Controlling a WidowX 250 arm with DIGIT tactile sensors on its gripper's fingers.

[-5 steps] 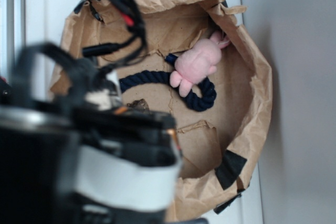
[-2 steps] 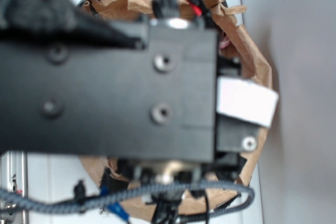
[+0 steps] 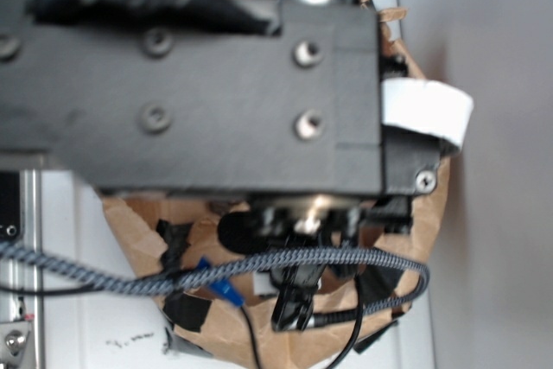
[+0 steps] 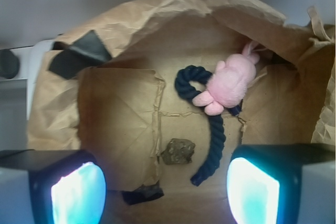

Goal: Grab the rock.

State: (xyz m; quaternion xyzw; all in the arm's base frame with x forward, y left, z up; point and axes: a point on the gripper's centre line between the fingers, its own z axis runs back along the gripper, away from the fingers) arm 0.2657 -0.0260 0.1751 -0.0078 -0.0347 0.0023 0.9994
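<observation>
Fingers (image 4: 68, 192) of the robot hand (image 4: 165, 195) frame the bottom of the wrist view, two glowing pads set wide apart with nothing between them, poised above the open brown paper bag (image 4: 121, 124). Just beyond and between them, on the bag's flat floor, lies the rock (image 4: 178, 151), a small lumpy stone, mottled dark brown and grey, untouched and about midway between the left-hand pad and the right. Beside it to the right runs the dark blue rope (image 4: 212, 145), curling into a loop farther back, where the pink plush toy (image 4: 228, 85) rests on it against the crumpled far wall. Strips of black tape (image 4: 79, 56) patch the bag's upper left rim. From the exterior view none of these contents can be seen: the robot arm (image 3: 199, 92), black and blurred, with braided cable (image 3: 259, 265) trailing beneath, covers nearly the whole bag, leaving only its taped paper edge (image 3: 138, 231) on the white desk (image 3: 69, 300)
</observation>
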